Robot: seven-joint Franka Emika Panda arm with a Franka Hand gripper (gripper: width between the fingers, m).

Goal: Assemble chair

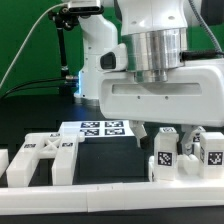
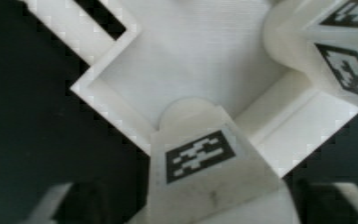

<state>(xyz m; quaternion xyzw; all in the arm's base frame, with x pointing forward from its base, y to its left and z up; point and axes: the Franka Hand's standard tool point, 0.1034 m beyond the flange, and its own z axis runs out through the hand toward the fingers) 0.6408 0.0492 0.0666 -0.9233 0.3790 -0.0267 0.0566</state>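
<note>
Low over the tabletop [image 1: 30,112], toward the exterior view's right, the end effector [image 1: 148,136] hangs just beside the tagged chair blocks [image 1: 185,148]. Its jaws stand well open and do not grip anything yet. Under the wrist, one tagged piece [image 2: 202,155] lies against a white angled panel [image 2: 140,90]. Farther left sit the marker board [image 1: 98,128] and a slotted chair panel [image 1: 42,158] by the near rail [image 1: 100,188].

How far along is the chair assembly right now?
Done: nothing looks joined; the matte white slotted flat panel lies flat, unattached. In hand: the gripper hangs low over the white tagged blocky parts; nothing gripped yet. Left: apparently all the joining.
</note>
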